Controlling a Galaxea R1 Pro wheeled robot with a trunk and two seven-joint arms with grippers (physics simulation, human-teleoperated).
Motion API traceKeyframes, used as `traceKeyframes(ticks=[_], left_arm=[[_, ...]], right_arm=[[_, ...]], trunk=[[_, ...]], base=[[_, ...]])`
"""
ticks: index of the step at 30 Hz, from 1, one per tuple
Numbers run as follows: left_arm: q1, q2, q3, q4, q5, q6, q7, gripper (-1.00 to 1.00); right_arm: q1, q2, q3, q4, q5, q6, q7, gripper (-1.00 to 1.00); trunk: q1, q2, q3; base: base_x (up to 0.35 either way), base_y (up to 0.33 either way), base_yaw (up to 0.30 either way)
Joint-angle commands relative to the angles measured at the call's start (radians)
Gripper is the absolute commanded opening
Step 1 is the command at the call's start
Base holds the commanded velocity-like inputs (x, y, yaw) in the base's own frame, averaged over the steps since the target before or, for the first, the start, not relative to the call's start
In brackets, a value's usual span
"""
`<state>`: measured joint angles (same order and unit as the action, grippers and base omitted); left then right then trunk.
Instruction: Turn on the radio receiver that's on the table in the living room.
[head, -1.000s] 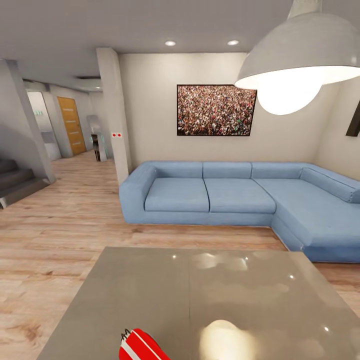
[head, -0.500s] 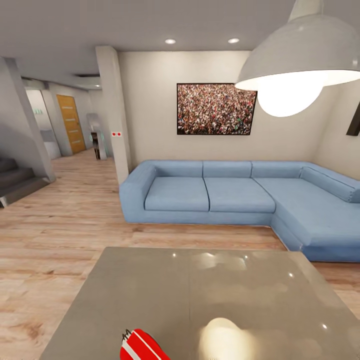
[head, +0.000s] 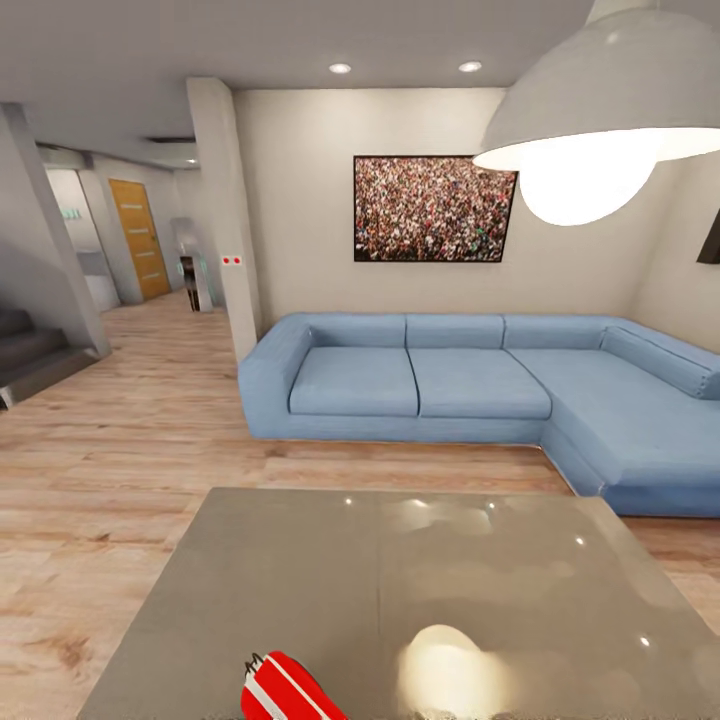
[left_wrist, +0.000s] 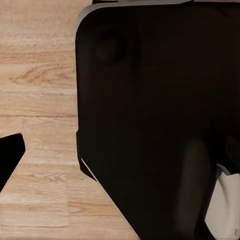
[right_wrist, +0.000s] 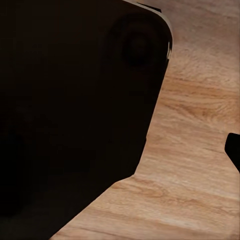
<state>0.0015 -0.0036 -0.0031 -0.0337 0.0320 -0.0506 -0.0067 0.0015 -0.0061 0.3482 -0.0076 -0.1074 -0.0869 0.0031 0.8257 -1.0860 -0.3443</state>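
The robot was at the approach step: it stood at the near edge of the tabletop (head: 400, 590), and no arm had yet reached toward the target. The radio receiver (head: 285, 690), bright red with white stripes, lay at the near edge of the glossy grey-taupe top, left of centre, cut off by the bottom of the head view, so its dial and switch could not be seen. A bright reflection of the pendant lamp (head: 600, 110) sat on the surface just right of the radio.

Both wrist views looked down at the light wood plank floor (left_wrist: 40, 100) past dark body panels of the robot. A dark tip showed at one edge of each, but whether either tool was released or clenched could not be told.

The next move probably called for tilting the head down or backing slightly to bring the whole radio into view, then raising one arm over the tabletop to press its control.

No containers appeared in the scene. Beyond the tabletop stretched the floor, then the blue corner sofa (head: 450, 385), and on the far wall the framed crowd picture (head: 432, 208). A hallway with an orange door (head: 138, 238) receded at far left.
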Motion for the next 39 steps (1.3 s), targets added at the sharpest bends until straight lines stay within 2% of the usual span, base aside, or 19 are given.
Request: traceKeyframes(ticks=[1, 39], left_arm=[[0.0, 0.0, 0.0, 0.0, 0.0, 0.0, 0.0, 1.0], [0.0, 0.0, 0.0, 0.0, 0.0, 0.0, 0.001, 1.0]], right_arm=[[0.0, 0.0, 0.0, 0.0, 0.0, 0.0, 0.0, 1.0], [0.0, -0.002, 0.0, 0.0, -0.001, -0.001, 0.0, 1.0]], trunk=[[0.0, 0.0, -0.002], [0.0, 0.0, -0.063]], base=[[0.0, 0.0, 0.0], [0.0, 0.0, 0.0]])
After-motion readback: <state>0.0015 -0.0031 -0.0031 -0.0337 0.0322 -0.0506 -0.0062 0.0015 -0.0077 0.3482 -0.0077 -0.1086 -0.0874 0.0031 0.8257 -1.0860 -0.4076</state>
